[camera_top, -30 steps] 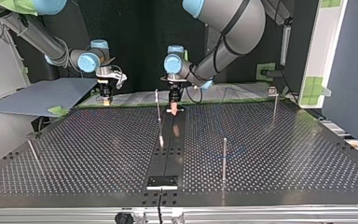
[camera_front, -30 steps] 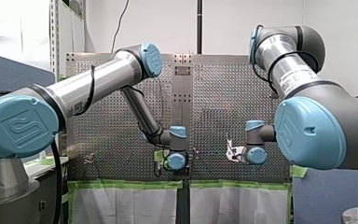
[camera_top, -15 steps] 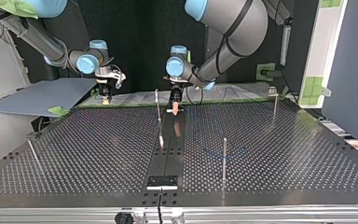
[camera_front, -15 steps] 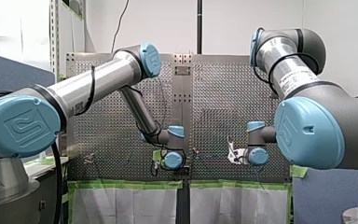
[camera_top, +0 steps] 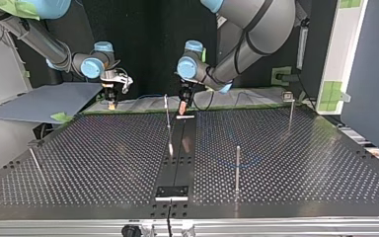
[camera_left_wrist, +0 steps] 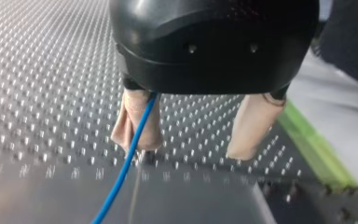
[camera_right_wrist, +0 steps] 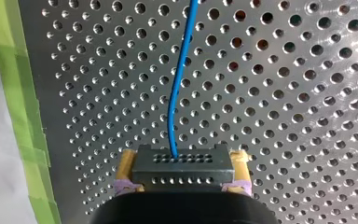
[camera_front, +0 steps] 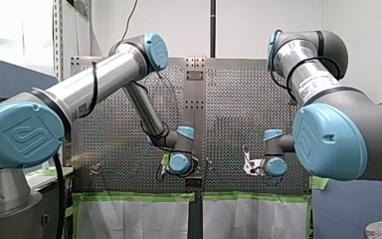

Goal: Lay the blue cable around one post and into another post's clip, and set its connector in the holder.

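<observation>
Clearly, in the right wrist view, my right gripper (camera_right_wrist: 182, 159) was clamped on the connector (camera_right_wrist: 182, 173), a dark block with rows of small holes, its yellow pads (camera_right_wrist: 126, 164) pressing on either side. The blue cable (camera_right_wrist: 179, 79) left the block's top face and ran straight ahead over the holed table (camera_right_wrist: 284, 93), cut off at the frame edge. A strip of green tape (camera_right_wrist: 14, 93) edged the table beside the gripper.

In the left wrist view, my left gripper (camera_left_wrist: 193, 142) hung low over the table with its beige fingers (camera_left_wrist: 253, 122) well apart. The cable passed in front of one finger, and whether it touched that pad could not be told.

From across the table the cable was hard to make out. Only a faint blue curve showed near the foot of one upright post (camera_top: 237, 165), and whether it went around the post was unclear. From behind, both grippers were small and partly hidden by the arms' wrists.
</observation>
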